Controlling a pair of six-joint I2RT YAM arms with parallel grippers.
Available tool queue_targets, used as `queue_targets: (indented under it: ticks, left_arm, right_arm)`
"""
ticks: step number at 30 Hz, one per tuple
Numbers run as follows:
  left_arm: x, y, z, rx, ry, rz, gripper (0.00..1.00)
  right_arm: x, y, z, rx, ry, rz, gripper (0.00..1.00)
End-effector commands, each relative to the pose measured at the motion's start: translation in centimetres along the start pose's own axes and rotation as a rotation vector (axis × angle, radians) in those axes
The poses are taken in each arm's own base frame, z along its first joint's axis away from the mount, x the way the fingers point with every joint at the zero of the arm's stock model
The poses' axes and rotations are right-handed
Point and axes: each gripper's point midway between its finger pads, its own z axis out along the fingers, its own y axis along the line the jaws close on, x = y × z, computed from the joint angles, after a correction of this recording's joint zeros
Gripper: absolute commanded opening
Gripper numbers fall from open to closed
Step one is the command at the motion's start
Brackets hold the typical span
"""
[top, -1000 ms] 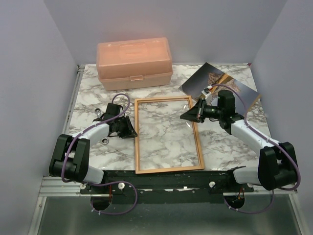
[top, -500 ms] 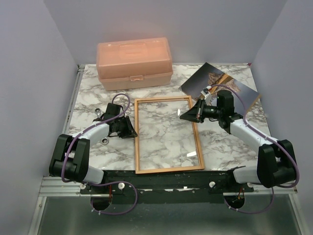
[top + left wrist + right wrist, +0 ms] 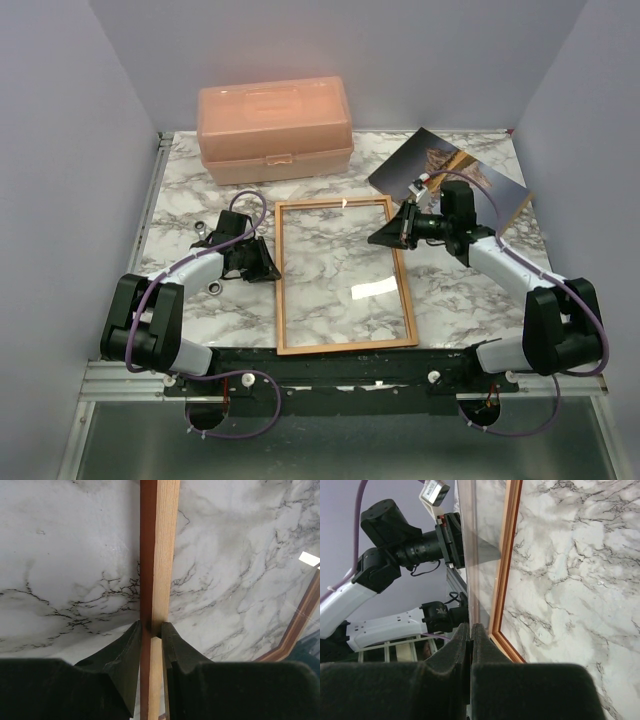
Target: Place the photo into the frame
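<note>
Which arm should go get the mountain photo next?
Right. The photo lies at the far right, just behind the right tool, though that tool pinches a clear sheet it must probably put down first. The left tool clamps the left rail of the frame, far from it.

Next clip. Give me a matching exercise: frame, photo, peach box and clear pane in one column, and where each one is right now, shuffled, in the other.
Things:
1. frame
2. photo
3. peach box
4. clear pane

Places:
A. far right corner, picture side up
B. edge pinched by the right gripper
C. far edge, left of centre
D. in the middle, side rail clamped by the left gripper

Pairs: 1-D, 2-A, 3-C, 4-B
</note>
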Motion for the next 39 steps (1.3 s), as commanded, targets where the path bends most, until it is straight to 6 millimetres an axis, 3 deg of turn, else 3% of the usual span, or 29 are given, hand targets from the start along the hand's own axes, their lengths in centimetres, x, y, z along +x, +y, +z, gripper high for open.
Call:
queue_targets:
  ticks: [1, 24, 39]
  left_arm:
    - [1.2, 1.0, 0.5, -0.046, 0.046, 0.011, 0.23]
    - [1.2, 1.0, 0.6, -0.051, 0.052, 0.02, 0.23]
    - [1.2, 1.0, 0.6, -0.054, 0.054, 0.022, 0.23]
  right_arm:
    - [-0.2, -1.5, 0.2, 0.096, 0.006, -0.019, 0.01]
    - [-1.8, -3.2, -0.2, 0.216, -0.082, -0.037, 0.01]
    - [0.5, -5.3, -0.2, 0.21, -0.11, 0.053, 0.01]
